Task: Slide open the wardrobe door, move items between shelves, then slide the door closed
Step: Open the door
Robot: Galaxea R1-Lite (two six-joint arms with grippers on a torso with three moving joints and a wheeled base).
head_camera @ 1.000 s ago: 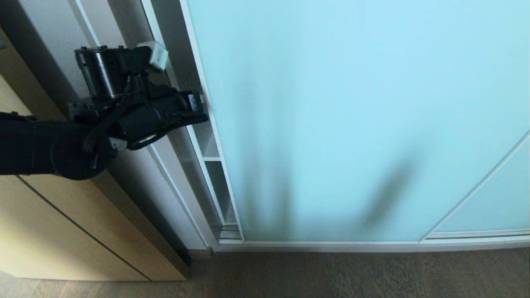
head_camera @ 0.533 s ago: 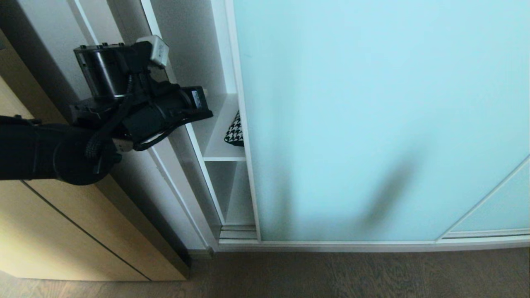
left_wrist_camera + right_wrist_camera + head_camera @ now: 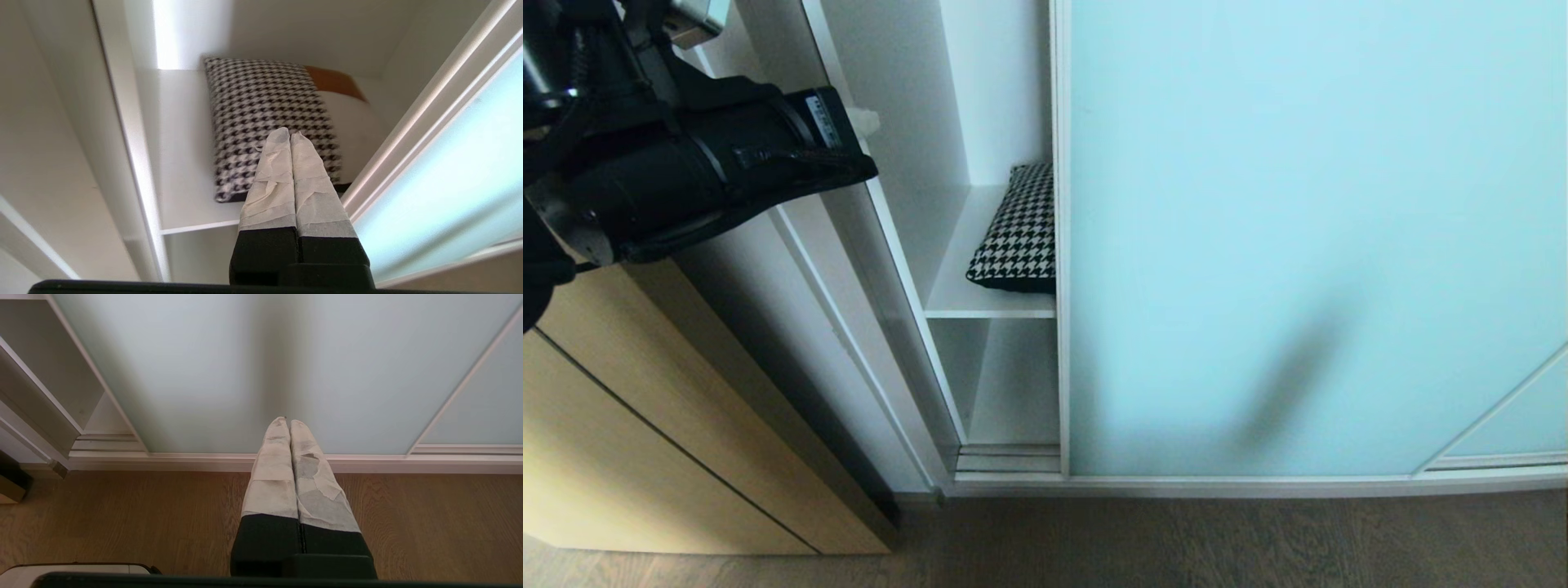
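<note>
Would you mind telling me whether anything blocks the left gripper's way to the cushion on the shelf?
Nothing visible stands between the left gripper and the near houndstooth half of the cushion. The sliding door is only partly open, and its edge covers the cushion's other side in the head view.

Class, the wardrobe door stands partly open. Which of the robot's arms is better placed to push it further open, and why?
Left. Its end effector, shut, is up at the open gap, just in front of the cushion and beside the door edge. The right end effector, also shut, hangs low near the floor, facing the door's middle.
</note>
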